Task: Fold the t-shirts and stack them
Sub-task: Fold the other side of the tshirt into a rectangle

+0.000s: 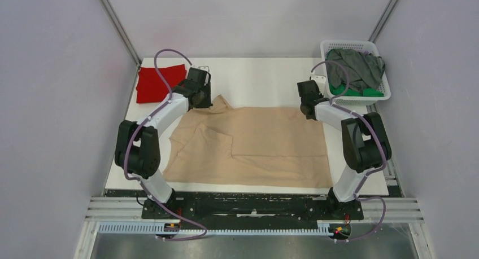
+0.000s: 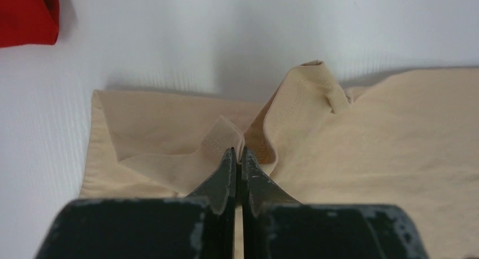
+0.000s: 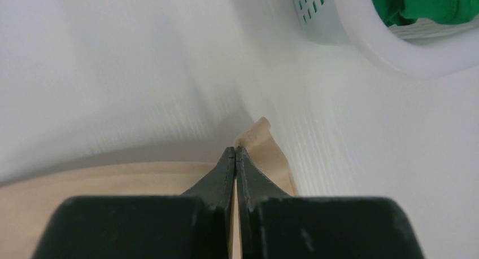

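The large beige t-shirt (image 1: 260, 146) lies spread on the white table, its near-left part folded over. My left gripper (image 1: 209, 104) is at the shirt's far left corner. In the left wrist view it (image 2: 238, 152) is shut on a raised fold of the beige shirt (image 2: 395, 135). My right gripper (image 1: 308, 113) is at the far right corner. In the right wrist view it (image 3: 235, 150) is shut on the edge of the beige shirt (image 3: 113, 185). The red t-shirt (image 1: 160, 83) lies folded at the far left and also shows in the left wrist view (image 2: 25, 13).
A white basket (image 1: 350, 44) at the far right holds a dark grey shirt (image 1: 356, 67) over a green one (image 1: 356, 91). The basket (image 3: 384, 50) and the green shirt (image 3: 423, 5) are close to my right gripper. Bare white table (image 1: 260, 78) lies beyond the beige shirt.
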### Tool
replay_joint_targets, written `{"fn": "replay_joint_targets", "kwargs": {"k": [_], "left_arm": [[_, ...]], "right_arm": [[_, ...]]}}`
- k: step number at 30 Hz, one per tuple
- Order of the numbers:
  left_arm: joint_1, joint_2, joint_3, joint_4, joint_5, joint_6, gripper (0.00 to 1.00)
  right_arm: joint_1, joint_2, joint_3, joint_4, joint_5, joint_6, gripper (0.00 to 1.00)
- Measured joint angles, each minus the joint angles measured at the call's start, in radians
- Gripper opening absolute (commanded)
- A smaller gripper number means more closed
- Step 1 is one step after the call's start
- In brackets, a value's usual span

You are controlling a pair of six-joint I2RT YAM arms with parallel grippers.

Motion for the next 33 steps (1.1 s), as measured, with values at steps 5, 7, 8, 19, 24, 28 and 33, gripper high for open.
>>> {"fn": "replay_joint_targets", "kwargs": {"k": [5, 7, 8, 19, 24, 28, 33], "left_arm": [[-0.017, -0.091, -0.091, 0.007, -0.002, -0.007, 0.02], [-0.025, -0.142, -0.134, 0.012, -0.008, -0.014, 0.02], [-0.028, -0.163, -0.148, 0.013, -0.010, -0.016, 0.02], [-0.071, -0.461, -0.340, 0.006, -0.092, -0.096, 0.02], [-0.116, -0.575, -0.423, -0.025, -0.137, -0.156, 0.02], [-0.148, -0.647, -0.485, -0.056, -0.167, -0.213, 0.02], [-0.166, -0.747, -0.554, -0.126, -0.195, -0.274, 0.02]], "right_arm": [[0.031, -0.082, -0.064, 0.005, -0.005, -0.034, 0.00], [0.053, -0.129, -0.111, 0.000, -0.003, -0.049, 0.00], [0.056, -0.139, -0.118, -0.003, -0.002, -0.051, 0.00], [0.141, -0.379, -0.245, -0.103, 0.065, -0.084, 0.00], [0.167, -0.459, -0.286, -0.156, 0.085, -0.084, 0.00], [0.212, -0.490, -0.305, -0.198, 0.093, -0.080, 0.00], [0.242, -0.561, -0.363, -0.270, 0.110, -0.063, 0.00]]}}
